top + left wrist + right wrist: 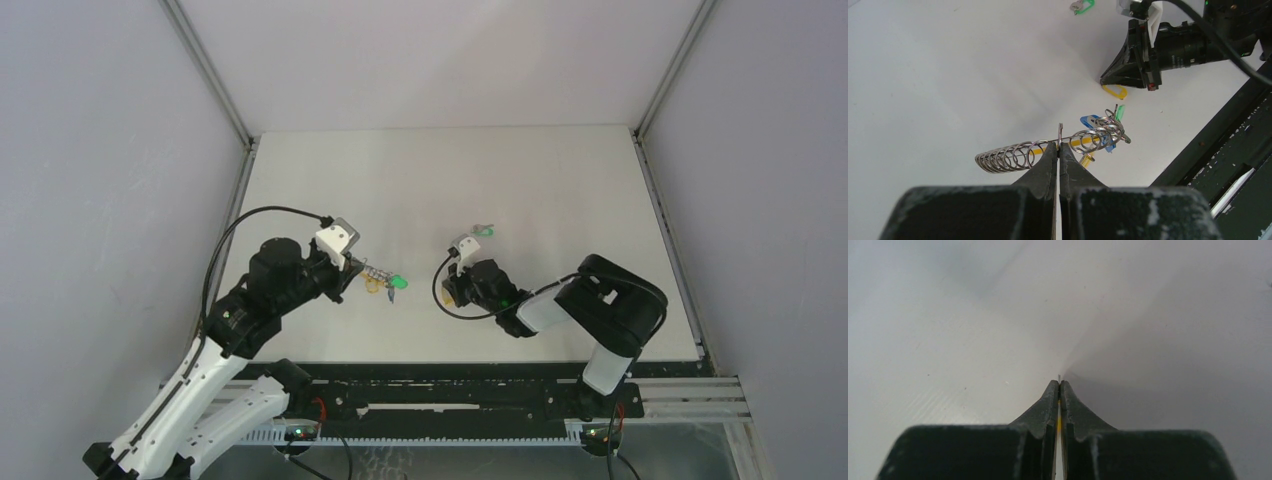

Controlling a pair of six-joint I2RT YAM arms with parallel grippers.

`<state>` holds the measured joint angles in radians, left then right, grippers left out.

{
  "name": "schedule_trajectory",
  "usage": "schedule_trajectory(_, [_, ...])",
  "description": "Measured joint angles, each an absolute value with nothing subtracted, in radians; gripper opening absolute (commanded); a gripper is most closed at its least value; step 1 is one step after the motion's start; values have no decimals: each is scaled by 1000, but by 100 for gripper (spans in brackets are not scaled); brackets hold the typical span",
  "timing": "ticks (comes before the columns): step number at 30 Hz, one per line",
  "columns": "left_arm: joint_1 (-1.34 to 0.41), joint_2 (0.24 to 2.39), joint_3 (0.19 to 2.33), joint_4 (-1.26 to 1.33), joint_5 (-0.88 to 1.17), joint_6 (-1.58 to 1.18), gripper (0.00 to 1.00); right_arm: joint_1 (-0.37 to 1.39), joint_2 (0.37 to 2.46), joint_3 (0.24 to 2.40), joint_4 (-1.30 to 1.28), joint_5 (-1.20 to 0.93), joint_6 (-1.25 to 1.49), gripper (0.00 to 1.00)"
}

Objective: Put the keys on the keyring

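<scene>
Left claw (1059,146) pinched shut on keyring (1003,157): looks light, floppy, slippery. Right claw (1059,385) closed on yellow key (1059,422), sensibly by its flat head.

White table (560,180) w/ grey walls (100,150) round it; black slotted rail (450,395) along near edge.

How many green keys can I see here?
2. One green key lies loose on the table just beyond the right gripper; a second green key hangs on the ring pinched by the left gripper. More could be hidden among its coils.
</scene>
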<state>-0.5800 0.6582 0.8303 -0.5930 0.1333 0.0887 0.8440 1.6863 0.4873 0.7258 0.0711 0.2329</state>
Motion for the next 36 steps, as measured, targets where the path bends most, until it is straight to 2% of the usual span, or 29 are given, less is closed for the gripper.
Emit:
schedule_trajectory(8, [-579,647,830,-593,133,89,0,845,1811,501,903,83,236,8])
schedule_trajectory(11, [-579,645,830,-593,131,89,0,847,1815,505,909,86,237,23])
schedule_trajectory(15, [-579,641,830,-593,122,89,0,853,1798,510,876,86,240,33])
schedule_trajectory(19, [-578,627,830,-593,104,88,0,853,1702,536,710,96,239,37])
schedule_trajectory(25, [-564,608,830,-593,80,88,0,827,1560,724,331,84,234,37])
schedule_trajectory(30, [-553,599,830,-593,73,87,0,790,1548,929,4,26,223,37])
schedule_trajectory(36, [-548,590,830,-593,73,87,0,678,1577,1059,-257,-152,213,37])
